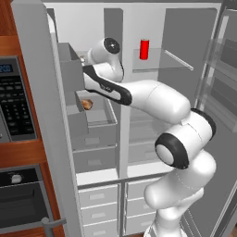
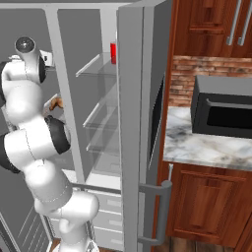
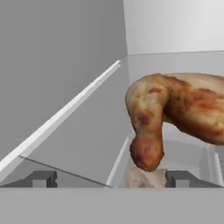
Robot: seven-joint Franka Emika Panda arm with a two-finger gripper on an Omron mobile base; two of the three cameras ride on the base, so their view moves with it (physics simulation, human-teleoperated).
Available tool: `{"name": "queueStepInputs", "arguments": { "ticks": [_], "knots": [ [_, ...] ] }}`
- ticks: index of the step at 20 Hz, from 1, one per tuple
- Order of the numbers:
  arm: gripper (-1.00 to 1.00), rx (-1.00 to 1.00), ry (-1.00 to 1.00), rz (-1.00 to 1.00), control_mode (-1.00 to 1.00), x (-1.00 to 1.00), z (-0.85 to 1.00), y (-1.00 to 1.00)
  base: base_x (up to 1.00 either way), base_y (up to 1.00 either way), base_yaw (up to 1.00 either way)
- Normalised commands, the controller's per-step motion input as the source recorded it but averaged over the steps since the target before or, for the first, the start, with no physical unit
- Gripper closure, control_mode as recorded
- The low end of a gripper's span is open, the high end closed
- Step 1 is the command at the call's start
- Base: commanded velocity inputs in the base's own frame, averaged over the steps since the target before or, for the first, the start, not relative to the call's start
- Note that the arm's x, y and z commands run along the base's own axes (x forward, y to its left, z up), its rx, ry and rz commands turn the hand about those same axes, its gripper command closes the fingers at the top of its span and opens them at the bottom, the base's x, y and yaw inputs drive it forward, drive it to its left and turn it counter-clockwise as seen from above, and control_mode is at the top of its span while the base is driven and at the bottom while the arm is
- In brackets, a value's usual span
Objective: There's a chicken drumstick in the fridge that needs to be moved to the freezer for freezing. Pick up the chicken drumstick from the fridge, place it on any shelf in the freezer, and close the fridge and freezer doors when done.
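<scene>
Lumpy golden-brown chicken drumstick (image 3: 175,111) looms above the wide-spread, empty gripper (image 3: 109,178); pickup, freezer placement, both grey steel doors (image 2: 140,123) still ahead.

You're in a home kitchen: an open fridge (image 1: 152,28), a microwave (image 2: 224,106) on a marble counter (image 2: 206,147), wooden cabinets (image 2: 206,206) and a brick backsplash (image 2: 189,74).

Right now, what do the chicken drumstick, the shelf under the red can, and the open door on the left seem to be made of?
The chicken drumstick looks like cooked meat: lumpy, glossy golden-brown skin with darker red-brown patches. The shelf under the red can seems to be clear glass, since the grey wall shows through it. The open door appears to be matt grey metal, flat and uniform, though painted plastic would look the same.
</scene>
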Motion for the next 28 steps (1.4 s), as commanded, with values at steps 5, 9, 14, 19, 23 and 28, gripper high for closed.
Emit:
{"name": "queueStepInputs", "arguments": {
  "ticks": [5,9,14,19,23,28],
  "knots": [
    [-1.0,-0.01,0.0,-0.07,-1.0,-1.0,-0.11,-0.06,0.0,0.0,0.0],
    [-1.0,0.0,0.12,-0.08,-1.0,-0.81,0.05,-0.48,0.0,0.0,0.0],
    [-1.0,0.0,0.14,-0.04,-1.0,-0.79,0.01,-0.83,0.0,0.0,0.0],
    [-1.0,0.0,0.13,-0.01,-1.0,-0.86,0.0,-0.81,0.0,0.0,0.0],
    [-1.0,-0.02,0.06,-0.03,-1.0,-1.0,-0.08,-0.63,0.0,0.0,0.0],
    [-1.0,-0.07,0.0,-0.03,-1.0,-0.83,-0.37,-0.73,0.0,0.0,0.0]
  ]
}}
